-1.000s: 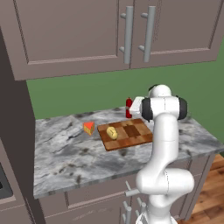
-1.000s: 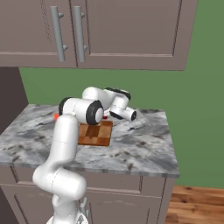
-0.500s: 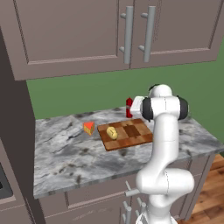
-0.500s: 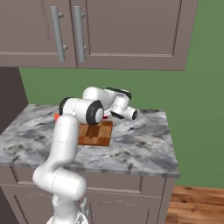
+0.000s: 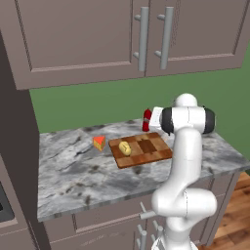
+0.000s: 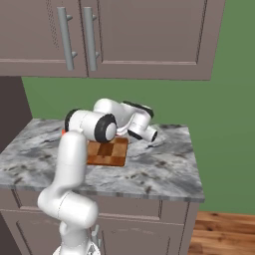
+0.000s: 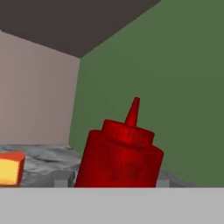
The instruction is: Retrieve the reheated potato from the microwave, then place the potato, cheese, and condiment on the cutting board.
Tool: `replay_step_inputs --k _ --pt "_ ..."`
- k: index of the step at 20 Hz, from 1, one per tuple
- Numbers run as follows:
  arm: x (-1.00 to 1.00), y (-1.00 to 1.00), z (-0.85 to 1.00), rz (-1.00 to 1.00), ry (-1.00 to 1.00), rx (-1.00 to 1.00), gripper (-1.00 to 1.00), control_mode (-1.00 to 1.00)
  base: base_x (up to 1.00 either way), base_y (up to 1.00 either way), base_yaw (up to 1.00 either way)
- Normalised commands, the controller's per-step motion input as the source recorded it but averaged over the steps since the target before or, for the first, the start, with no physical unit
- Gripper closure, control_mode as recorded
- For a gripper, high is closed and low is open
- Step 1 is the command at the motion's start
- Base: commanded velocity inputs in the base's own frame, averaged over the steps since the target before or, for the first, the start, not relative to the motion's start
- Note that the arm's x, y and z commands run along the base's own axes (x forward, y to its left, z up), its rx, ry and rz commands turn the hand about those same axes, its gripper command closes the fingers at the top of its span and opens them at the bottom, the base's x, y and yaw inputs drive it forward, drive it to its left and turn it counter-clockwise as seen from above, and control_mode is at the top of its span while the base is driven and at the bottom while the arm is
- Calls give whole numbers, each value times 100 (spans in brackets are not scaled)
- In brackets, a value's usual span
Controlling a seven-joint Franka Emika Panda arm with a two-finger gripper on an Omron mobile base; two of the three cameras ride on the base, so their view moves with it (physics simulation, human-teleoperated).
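On the marble bench (image 5: 73,176), the broad near strip in front of the cutting board (image 5: 146,151) lies bare, as does the left stretch toward the dark cabinet side. The red condiment (image 5: 147,120) stands at the back by the green wall, with the arm's white wrist just beside it, crowding that corner. The potato (image 5: 125,148) on the board and the cheese (image 5: 99,142) just left of it block the middle, while overhead cabinets (image 5: 122,39) cap the room above.

Condiment (image 5: 147,119) half hidden behind arm; pincer contact unclear
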Motion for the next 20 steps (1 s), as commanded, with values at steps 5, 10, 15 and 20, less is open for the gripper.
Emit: replay_step_inputs --k 5,10,15,20 --pt "-36 13 30 0 0 0 100 -100 0 0 0" --pt "-46 2 27 0 0 0 100 -100 0 0 0" --pt "-59 6 8 0 0 0 100 -100 0 0 0" --pt "-51 13 14 0 0 0 100 -100 0 0 0"
